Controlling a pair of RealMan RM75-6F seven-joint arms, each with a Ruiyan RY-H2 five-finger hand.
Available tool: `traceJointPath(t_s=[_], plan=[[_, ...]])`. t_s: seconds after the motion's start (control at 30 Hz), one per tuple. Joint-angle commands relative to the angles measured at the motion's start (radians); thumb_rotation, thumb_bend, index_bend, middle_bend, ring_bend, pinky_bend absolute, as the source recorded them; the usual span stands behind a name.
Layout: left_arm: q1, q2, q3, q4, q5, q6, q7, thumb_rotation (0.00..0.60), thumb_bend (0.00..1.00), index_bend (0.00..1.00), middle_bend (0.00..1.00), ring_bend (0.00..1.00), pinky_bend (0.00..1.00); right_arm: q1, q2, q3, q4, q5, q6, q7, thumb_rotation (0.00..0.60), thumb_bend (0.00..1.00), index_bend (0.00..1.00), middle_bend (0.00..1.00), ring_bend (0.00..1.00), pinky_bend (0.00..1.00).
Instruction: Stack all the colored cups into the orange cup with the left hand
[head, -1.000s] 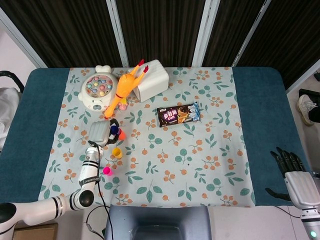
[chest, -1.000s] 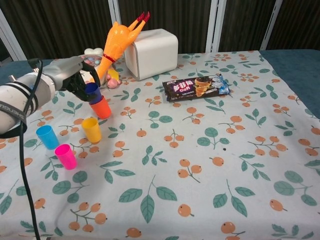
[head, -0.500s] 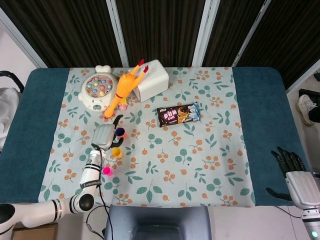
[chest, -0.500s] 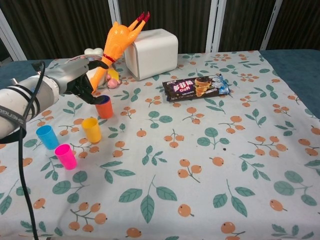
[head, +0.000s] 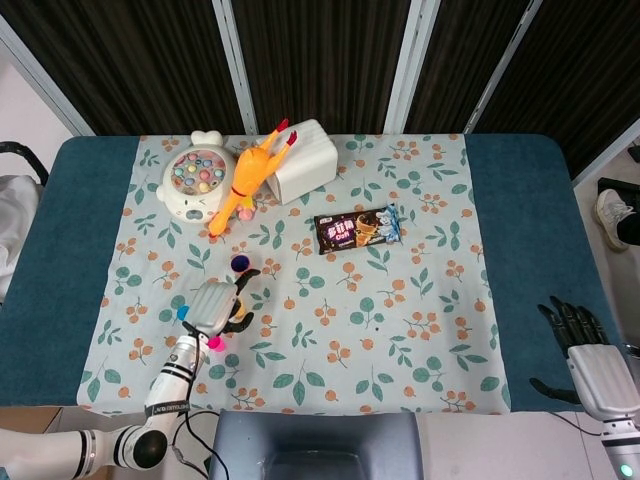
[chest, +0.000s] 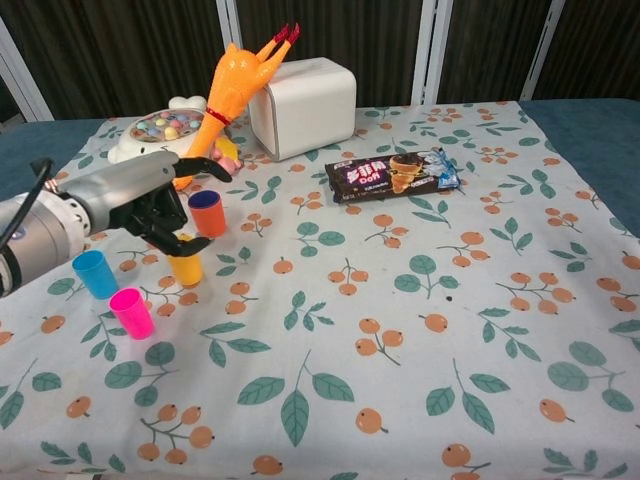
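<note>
The left hand (chest: 150, 205) hovers over the yellow cup (chest: 186, 268), fingers (chest: 190, 243) spread and holding nothing, beside the orange cup (chest: 208, 213) with a blue cup nested inside. Only the head view shows the right hand (head: 585, 352), fingers apart and holding nothing, over the worktop's front right corner.

left robot hand (chest: 150, 205) withdrawn, over yellow cup (chest: 186, 269)

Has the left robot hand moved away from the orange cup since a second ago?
Yes. The left robot hand has pulled back from the orange cup toward the robot, now over the yellow cup.
</note>
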Motion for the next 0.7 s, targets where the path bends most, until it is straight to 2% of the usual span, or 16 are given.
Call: traceJointPath(t_s=[0.03,0.37,0.7], plan=[[-0.001,-0.018,0.009,0.021,-0.015,-0.010,0.014,0.600,0.34,0.19,1.00,1.00,1.00,0.000,0.002,0.000,0.001,-0.001,0.002,0.007,0.600,0.21,0.00,0.00,0.00,0.00],[0.010,-0.054,0.033,0.096,-0.013,-0.007,0.036,0.600,0.34,0.29,1.00,1.00,1.00,0.000,0.007,0.000,0.003,-0.003,0.004,0.021,0.600,0.20,0.00,0.00,0.00,0.00],[0.027,-0.070,0.036,0.154,0.005,0.011,0.051,0.600,0.34,0.34,1.00,1.00,1.00,-0.001,0.006,0.000,0.003,-0.004,0.004,0.018,0.600,0.21,0.00,0.00,0.00,0.00]])
